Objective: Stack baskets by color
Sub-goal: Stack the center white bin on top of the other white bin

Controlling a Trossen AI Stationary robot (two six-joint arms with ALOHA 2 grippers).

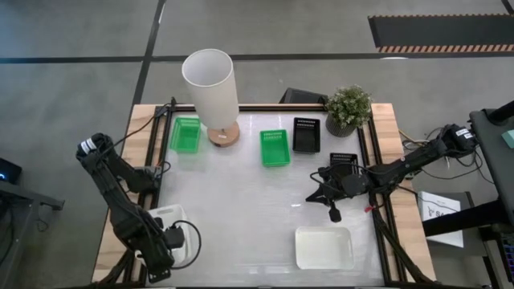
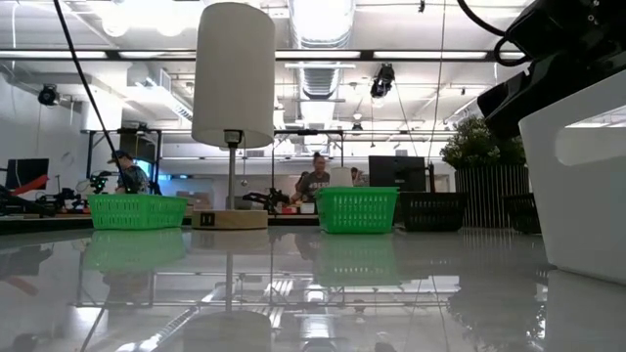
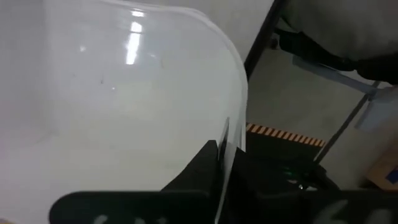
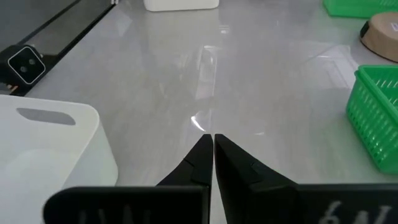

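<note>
Tabletop, glossy pale surface [image 1: 265, 209]: broad open room lies in the middle, while the tall white cylindrical lamp [image 1: 210, 90] and potted green plant [image 1: 348, 108] crowd the far edge.

Two larger translucent white plastic baskets: one [image 1: 324, 247] sits free near the front right; the other, the held white basket [image 1: 178, 233], lies at the front-left corner, close to the table's edge and frame rail. Both look light, thin-walled and somewhat flexible, probably slick; the rim is the natural hold.

Small slotted baskets: two bright green ones [image 1: 185, 134] [image 1: 275, 148] flank the lamp base; a black one [image 1: 306, 134] stands beside the right-hand green basket, and a second black basket [image 1: 343, 164] lies near the right arm.

Left gripper [image 3: 222, 163]: clamped on the held white basket's wall, as the left wrist view shows.

Right gripper [image 4: 213, 149]: fingers pressed together, empty, over mid-table.
</note>
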